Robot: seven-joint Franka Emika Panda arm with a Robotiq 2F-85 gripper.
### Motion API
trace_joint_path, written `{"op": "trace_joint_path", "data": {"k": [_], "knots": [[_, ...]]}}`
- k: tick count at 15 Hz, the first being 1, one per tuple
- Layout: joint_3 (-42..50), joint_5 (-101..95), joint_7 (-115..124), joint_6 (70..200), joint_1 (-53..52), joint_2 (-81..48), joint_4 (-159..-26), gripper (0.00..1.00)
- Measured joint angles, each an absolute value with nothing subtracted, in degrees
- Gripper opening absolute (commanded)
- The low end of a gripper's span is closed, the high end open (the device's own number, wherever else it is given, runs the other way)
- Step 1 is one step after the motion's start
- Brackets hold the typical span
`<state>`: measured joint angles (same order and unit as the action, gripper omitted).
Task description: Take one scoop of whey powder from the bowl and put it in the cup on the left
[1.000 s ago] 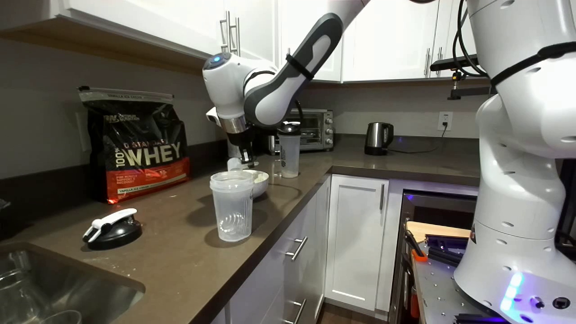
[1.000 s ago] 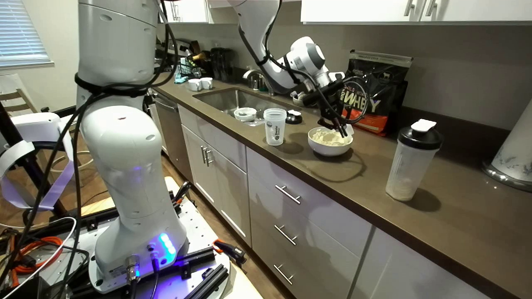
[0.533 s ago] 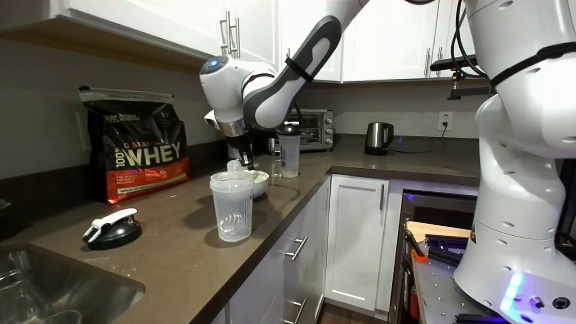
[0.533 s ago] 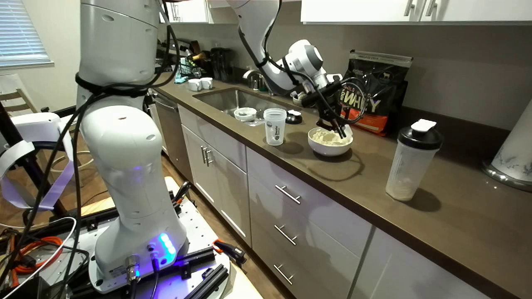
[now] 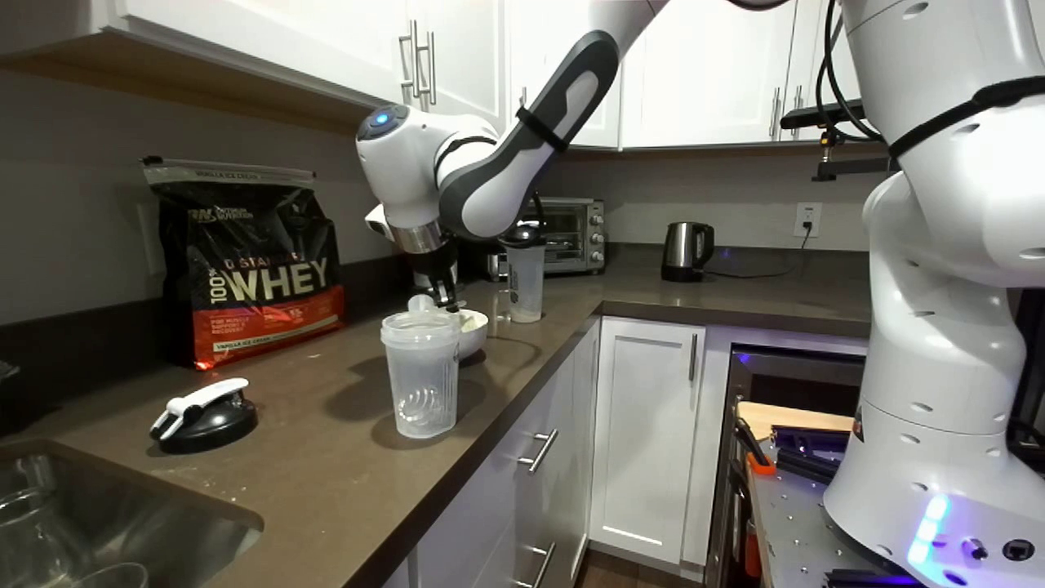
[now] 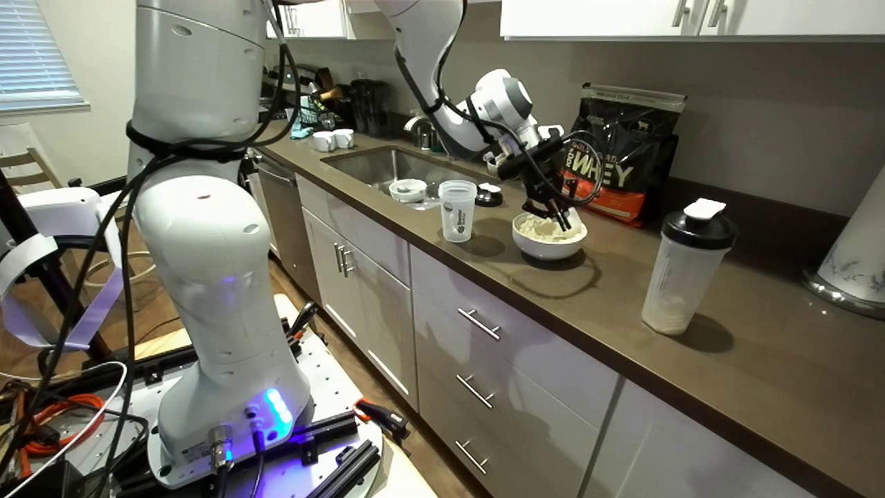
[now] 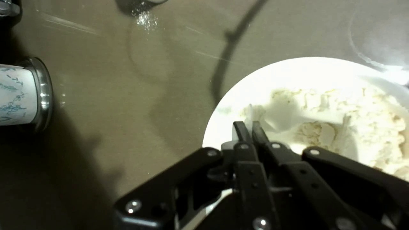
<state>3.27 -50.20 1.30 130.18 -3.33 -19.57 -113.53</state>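
The white bowl point(image 6: 547, 250) on the counter holds pale whey powder point(image 7: 380, 127). Low over its back side, my gripper point(image 6: 565, 223) points downward, its fingers nearly together on the thin handle of the scoop. In the wrist view a whitish sliver of the scoop point(image 7: 250, 112) stands between the fingertips of the gripper point(image 7: 248, 128). The pale head of the scoop point(image 5: 421, 304) shows in an exterior view just above the far rim of the cup; how much powder it carries I cannot tell. The clear cup point(image 5: 422, 388) stands upright and lidless, left of the bowl point(image 6: 458, 211).
A lidded shaker bottle point(image 6: 684, 277) stands on the bowl's other side. At the wall is the black and red whey bag point(image 5: 261, 278). A black lid point(image 5: 206, 418) lies near the sink point(image 5: 155, 510). The counter's front edge runs close to cup and bowl.
My gripper has come down a little and shifted slightly left in both exterior views, with the scoop still in it. Bowl and cup stand where they were.
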Motion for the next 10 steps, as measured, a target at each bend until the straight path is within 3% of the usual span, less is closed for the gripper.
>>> {"op": "trace_joint_path", "data": {"k": [10], "knots": [[2.9, -50.2, 1.3, 129.8, -3.3, -19.7, -113.8, 0.01]]}}
